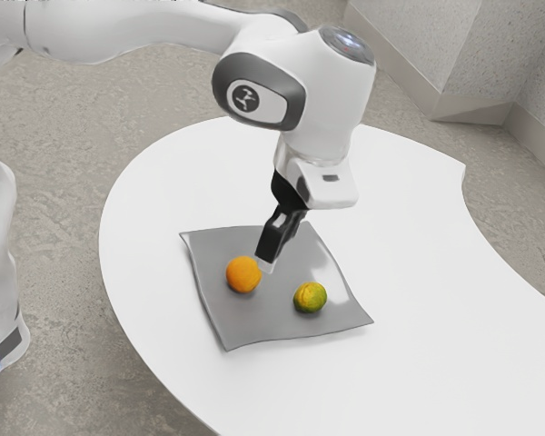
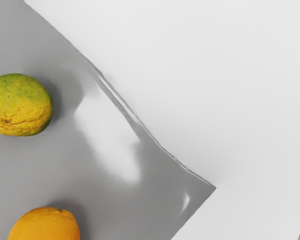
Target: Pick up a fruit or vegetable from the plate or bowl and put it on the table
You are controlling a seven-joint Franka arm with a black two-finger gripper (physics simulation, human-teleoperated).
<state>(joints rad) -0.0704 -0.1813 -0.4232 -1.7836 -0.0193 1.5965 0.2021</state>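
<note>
While the orange [image 1: 243, 274] lies on the grey plate [image 1: 263, 325], just beside the pincer [image 1: 266, 264] toward the exterior view's left, the green-yellow citrus [image 1: 310, 297] is seen on the pincer's other side, so a small sideways shift and a descent are judged to be called for. Whether the pincer is released or clenched cannot be told. By the wrist view a stem mark [image 2: 59, 209] is added, by the exterior view the orange's full outline.
</note>
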